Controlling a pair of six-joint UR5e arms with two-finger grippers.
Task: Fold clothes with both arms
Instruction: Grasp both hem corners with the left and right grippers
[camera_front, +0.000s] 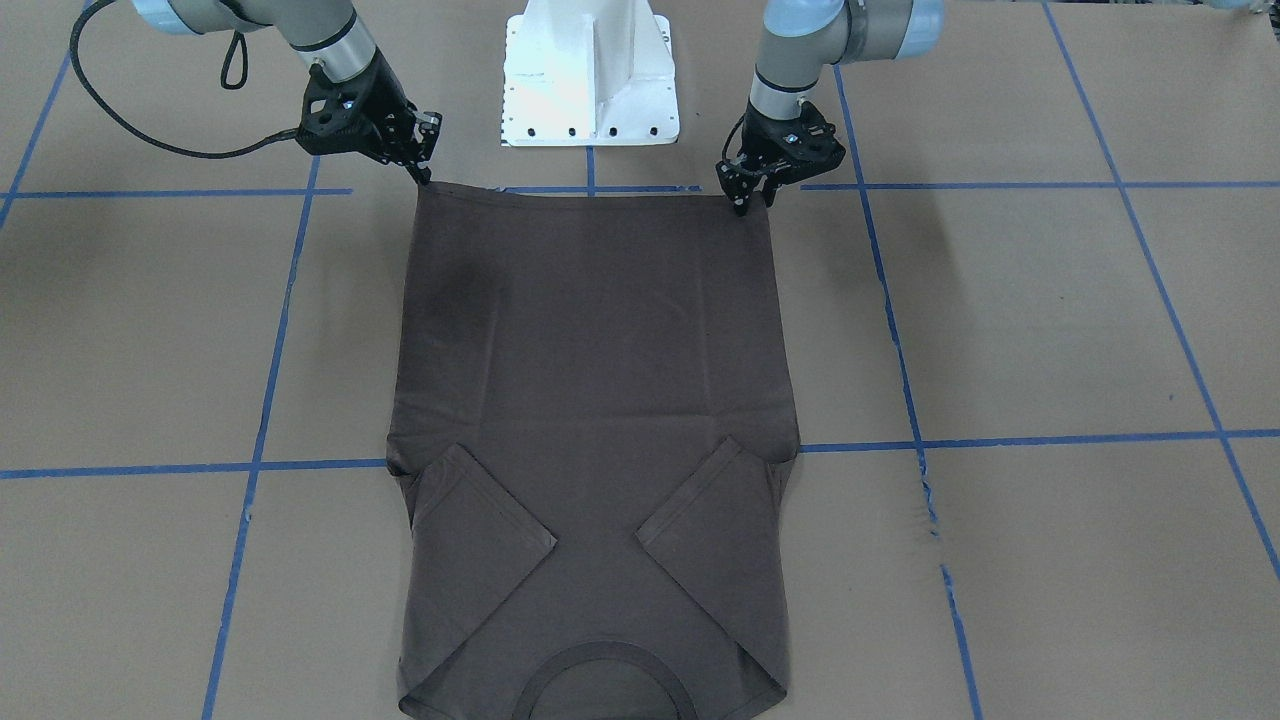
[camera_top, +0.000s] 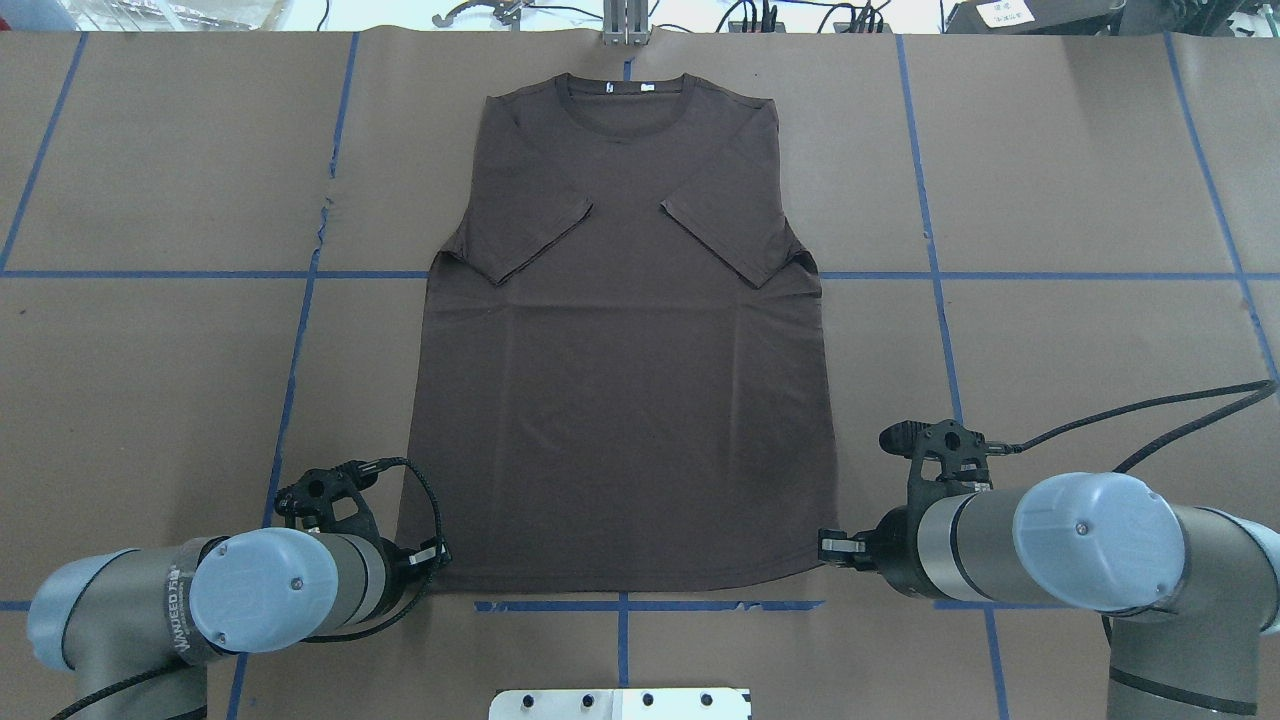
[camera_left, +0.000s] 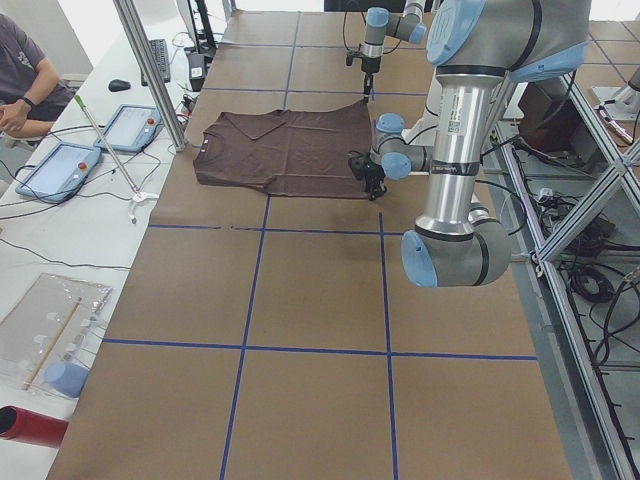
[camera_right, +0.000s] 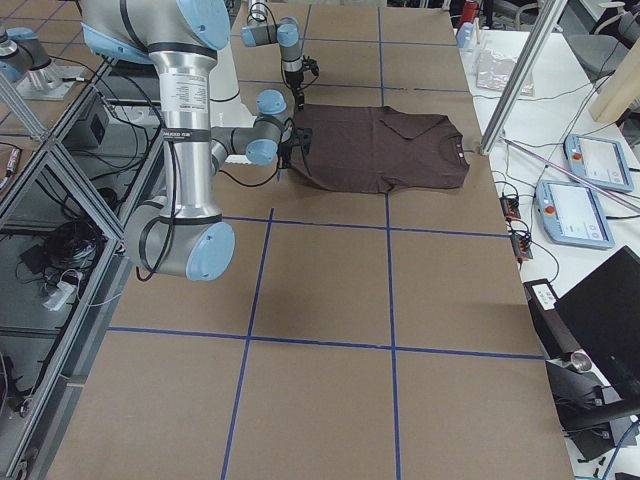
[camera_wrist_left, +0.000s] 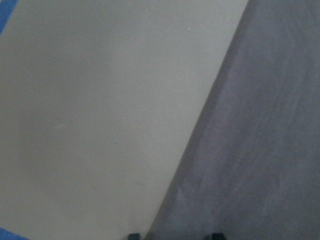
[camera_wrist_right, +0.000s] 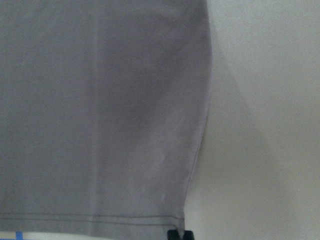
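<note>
One T-shirt (camera_top: 620, 400) | left jaws straddle hem corner | right jaws pinching corner

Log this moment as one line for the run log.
stage: pre-fold grasp | T-shirt: flat, sleeves folded in | left pincer: open, astride shirt edge | right pincer: shut on opposite hem corner

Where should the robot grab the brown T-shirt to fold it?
Probably by its two bottom hem corners, one per pincer, coming from the robot's side. The T-shirt lies flat, sleeves folded in, collar at the far end, so the near hem is the free edge to lift over. The left pincer and right pincer are at those corners.
</note>
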